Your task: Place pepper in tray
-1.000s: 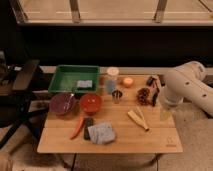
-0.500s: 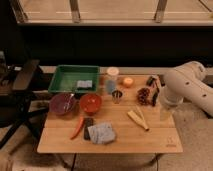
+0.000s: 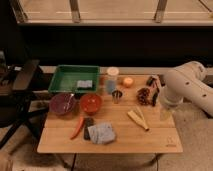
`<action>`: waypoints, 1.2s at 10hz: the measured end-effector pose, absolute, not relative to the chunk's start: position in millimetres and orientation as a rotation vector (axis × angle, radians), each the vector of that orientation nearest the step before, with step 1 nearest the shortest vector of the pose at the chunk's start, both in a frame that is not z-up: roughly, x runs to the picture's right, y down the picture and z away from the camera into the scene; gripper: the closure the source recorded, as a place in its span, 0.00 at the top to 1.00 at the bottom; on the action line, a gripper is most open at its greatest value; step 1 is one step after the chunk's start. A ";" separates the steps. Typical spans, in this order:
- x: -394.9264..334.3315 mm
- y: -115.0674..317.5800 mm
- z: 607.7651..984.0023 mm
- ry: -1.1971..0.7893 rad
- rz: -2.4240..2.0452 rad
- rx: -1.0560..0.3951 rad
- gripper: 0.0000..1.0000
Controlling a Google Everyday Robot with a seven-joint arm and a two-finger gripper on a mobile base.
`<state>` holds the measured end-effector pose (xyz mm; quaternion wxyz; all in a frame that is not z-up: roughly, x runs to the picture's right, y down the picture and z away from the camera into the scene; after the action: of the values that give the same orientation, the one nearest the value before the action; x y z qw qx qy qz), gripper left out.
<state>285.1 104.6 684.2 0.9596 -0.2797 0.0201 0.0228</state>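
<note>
Tool hangs at the end of the white arm, well to the right of the red bowl as the camera sees it and high over the far right part of the desk. I cannot tell whether it is apart or together. It does not seem to be carrying anything.

Nearest the camera, in front of the red bowl, a grey cloth lies crumpled on the desk. It touches a small dark block on its left. The pepper lies flat just left of that block, in front of the red bowl and slightly left of it. It slants, with its far end pointing toward the bowl. Nothing lies on top of it, so it looks open to a grasp from above.

The pale tongs lie to the right of the red bowl, between it and the tool. A purple bowl sits just left of the red bowl.

The tray stands behind the red bowl and a little to its left, with a grey sponge inside it. Much of its floor is bare, so there is room for the pepper.

The pepper lies well away from the tool, with the red bowl and the tongs roughly between them. I judge that the reach has hardly begun.
</note>
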 end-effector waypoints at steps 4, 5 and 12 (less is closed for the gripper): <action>285.1 104.6 684.2 0.041 0.046 -0.567 0.65; 285.0 104.6 684.2 0.041 0.046 -0.567 0.65; 267.9 97.0 676.5 -0.054 -0.059 -0.493 0.65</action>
<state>267.9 97.0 676.5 0.9690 -0.2437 -0.0265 -0.0293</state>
